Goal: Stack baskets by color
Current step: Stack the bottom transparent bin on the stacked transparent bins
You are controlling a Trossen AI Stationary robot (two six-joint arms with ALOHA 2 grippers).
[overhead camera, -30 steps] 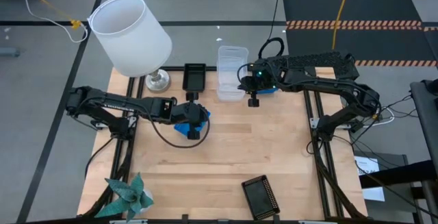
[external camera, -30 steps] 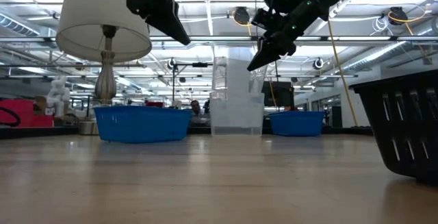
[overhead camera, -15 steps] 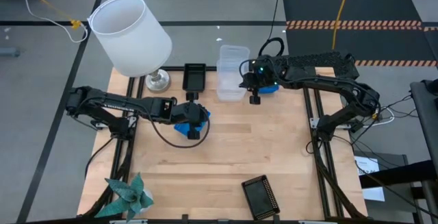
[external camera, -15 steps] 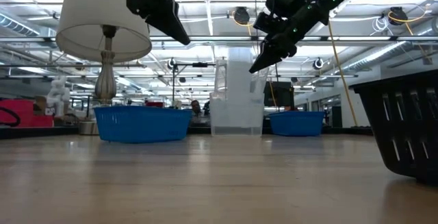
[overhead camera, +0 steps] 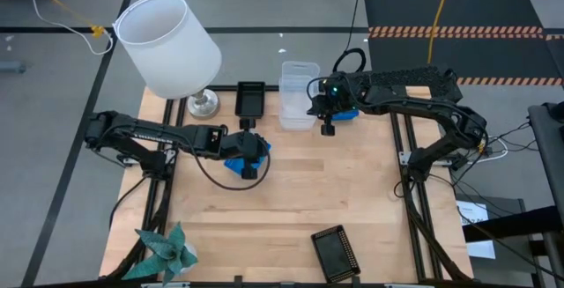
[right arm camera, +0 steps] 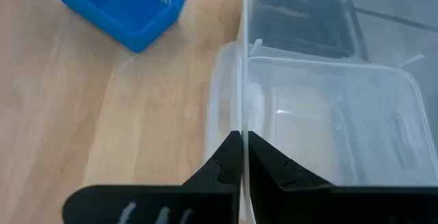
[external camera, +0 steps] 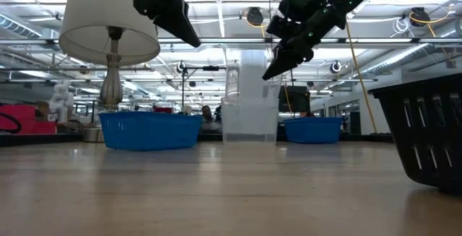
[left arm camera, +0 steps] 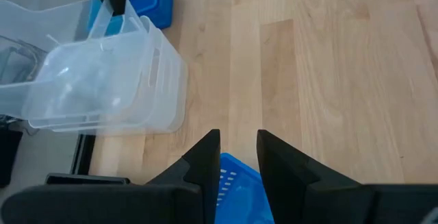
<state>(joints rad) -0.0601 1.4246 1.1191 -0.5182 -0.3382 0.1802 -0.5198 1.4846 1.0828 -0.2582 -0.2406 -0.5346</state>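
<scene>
Clenched on the rim of one of the clear baskets (overhead camera: 298,92), the right hand (overhead camera: 328,129) risks toppling that stack if swung sideways. One blue basket (overhead camera: 238,161) sits under the left hand (overhead camera: 250,172), whose grip cannot be told.

One camera hangs overhead and looks straight down on the whole pale wooden surface (overhead camera: 291,191), both dark arms in frame. A second sits at surface height, looking level across the boards into the hall behind, so close that a black slotted plastic basket (external camera: 426,131) fills its right edge. Each wrist camera peers forward and down past its own dark fingers, well above the wood. All four views share the stack of clear translucent plastic baskets (overhead camera: 299,94) (external camera: 249,95) (left arm camera: 102,80) (right arm camera: 328,107).
</scene>
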